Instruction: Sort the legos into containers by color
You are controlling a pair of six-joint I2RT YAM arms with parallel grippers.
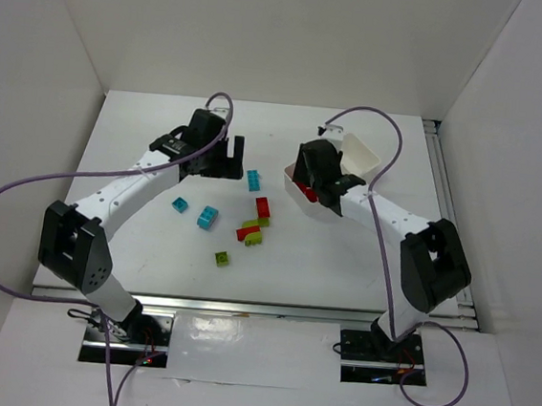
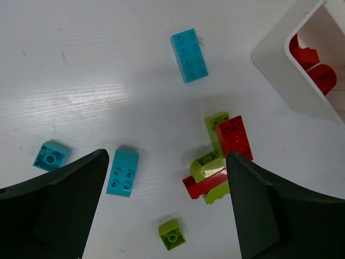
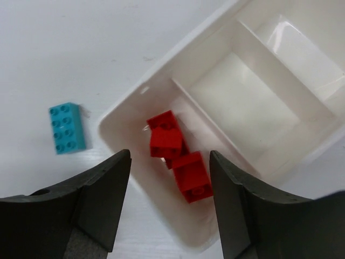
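Right gripper (image 3: 170,156): hangs open, empty, above red legos (image 3: 166,137) in end compartment of tray (image 3: 242,91); left gripper (image 2: 167,156) spread wide.

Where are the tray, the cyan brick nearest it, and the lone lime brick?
white tray (image 3: 242,91), right wrist view, middle compartment's bare floor.
cyan brick nearest the tray (image 2: 189,55), left wrist view, middle of studded top.
lone lime brick (image 2: 172,234), left wrist view, studded top.

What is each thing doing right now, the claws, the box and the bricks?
left gripper: open, empty
right gripper: open, empty, above the tray
tray: one end compartment holds red bricks; the others look empty
cyan bricks: three, loose on the table, apart
red and green pile: on the table, touching
small green brick: alone on the table
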